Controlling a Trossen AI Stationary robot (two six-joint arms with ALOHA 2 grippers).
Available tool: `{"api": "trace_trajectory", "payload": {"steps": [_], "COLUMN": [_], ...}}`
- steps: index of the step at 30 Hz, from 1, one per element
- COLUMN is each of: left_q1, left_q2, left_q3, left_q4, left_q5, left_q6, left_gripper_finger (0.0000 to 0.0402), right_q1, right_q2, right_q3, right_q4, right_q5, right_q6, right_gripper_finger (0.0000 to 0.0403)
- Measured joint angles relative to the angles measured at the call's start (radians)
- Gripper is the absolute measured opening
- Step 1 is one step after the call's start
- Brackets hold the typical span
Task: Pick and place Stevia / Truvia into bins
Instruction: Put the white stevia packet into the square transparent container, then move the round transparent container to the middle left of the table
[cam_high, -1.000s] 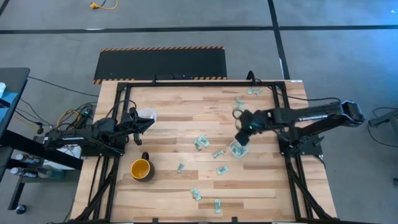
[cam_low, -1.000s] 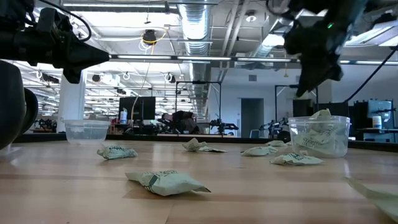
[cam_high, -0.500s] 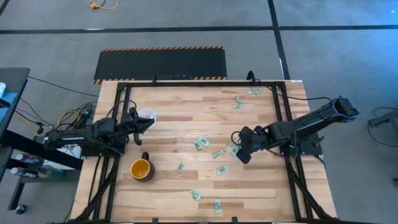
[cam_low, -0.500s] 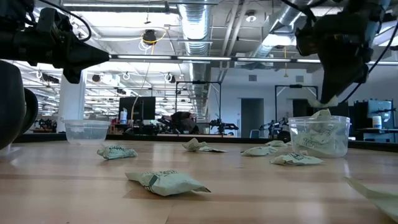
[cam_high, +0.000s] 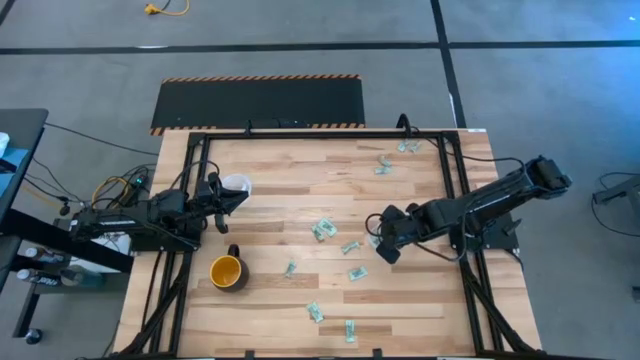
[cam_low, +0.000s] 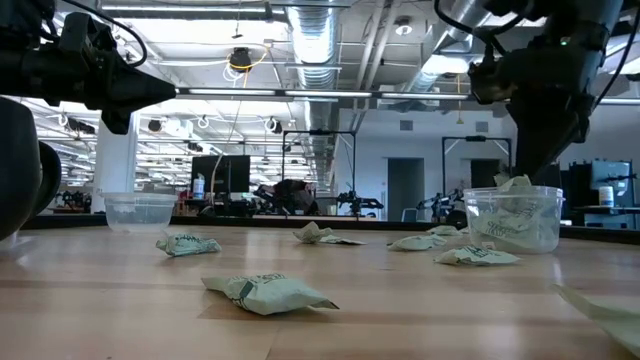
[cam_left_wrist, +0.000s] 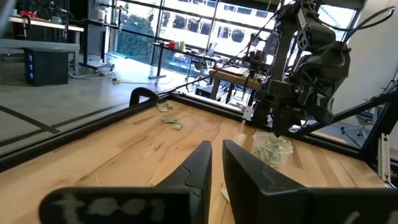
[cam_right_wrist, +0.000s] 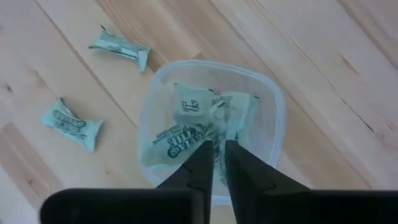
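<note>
Pale green and white Stevia sachets (cam_high: 322, 229) lie scattered flat on the wooden table; two show beside the cup in the right wrist view (cam_right_wrist: 68, 124). One clear cup (cam_right_wrist: 273, 112) stands right of centre with several sachets inside. My right gripper (cam_right_wrist: 217, 152) hangs directly above it (cam_low: 532, 172), fingers pointing down and nearly closed. The second clear cup (cam_high: 236, 185) stands at the left side, just beyond my left gripper (cam_high: 228, 200), which waits shut and level above the table (cam_left_wrist: 216, 165). My right gripper holds nothing between its two fingertips, coming from above and pointing down. The sachets below the fingers lie loose in the cup.
A yellow-orange mug (cam_high: 227, 271) stands near the left arm. More sachets lie near the near edge (cam_high: 351, 329) and at the far right corner (cam_high: 407, 147). A black frame (cam_high: 455, 160) borders the table's sides. Bare wood lies at the far left.
My right gripper has moved toward the near edge from beyond the cup, stopped directly above it, and come down a little toward its mouth. Its fingers have stayed nearly closed. The left arm has kept still.
</note>
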Motion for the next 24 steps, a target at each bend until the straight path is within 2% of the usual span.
{"api": "trace_trajectory", "payload": {"steps": [10, 24], "left_q1": [0.0, 0.0], "left_q2": [0.0, 0.0], "left_q3": [0.0, 0.0], "left_q4": [0.0, 0.0], "left_q5": [0.0, 0.0], "left_q6": [0.0, 0.0], "left_gripper_finger": [0.0027, 0.0027], "right_q1": [0.003, 0.071], "right_q2": [-0.016, -0.219], "right_q3": [0.0, 0.0], "right_q4": [0.001, 0.006], "right_q5": [0.006, 0.205], "right_q6": [-0.005, -0.03], "right_gripper_finger": [0.0088, 0.0093]}}
